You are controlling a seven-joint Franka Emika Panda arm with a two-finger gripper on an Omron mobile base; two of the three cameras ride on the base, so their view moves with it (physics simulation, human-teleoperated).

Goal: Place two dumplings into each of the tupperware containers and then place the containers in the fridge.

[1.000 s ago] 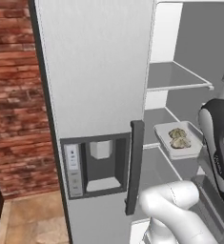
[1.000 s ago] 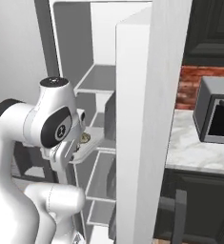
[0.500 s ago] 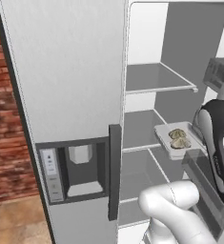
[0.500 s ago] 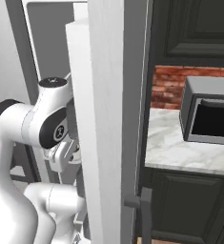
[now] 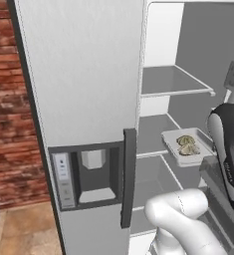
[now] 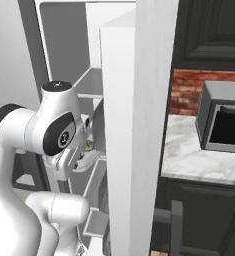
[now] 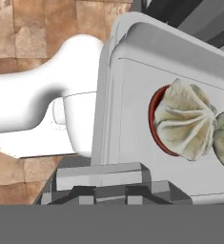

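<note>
Holding a tupperware container in front of the open fridge, level with the middle shelf, with two dumplings lying side by side in its tray. Gripper clamping shut on the near rim of that container, as seen in the hand view, where the pale wall of the tray is rising straight up from between the jaws and one pleated dumpling is sitting on a reddish disc, touching a second at the right edge. Judging the step as the placing of this container on a fridge shelf; its base is not yet resting on the shelf. Risking a tip: gripping only one rim, with the weight of the dumplings out beyond the jaws, so letting go before the base is bearing flat could be dropping the far side and rolling the dumplings out. Risking a snag too, with the arm's elbow crowding between the fridge's side wall and its open door, so pulling out crooked could be dragging the tray back off the shelf. Seeing a microwave on the marble desk beyond the door, well apart from the work.
</note>
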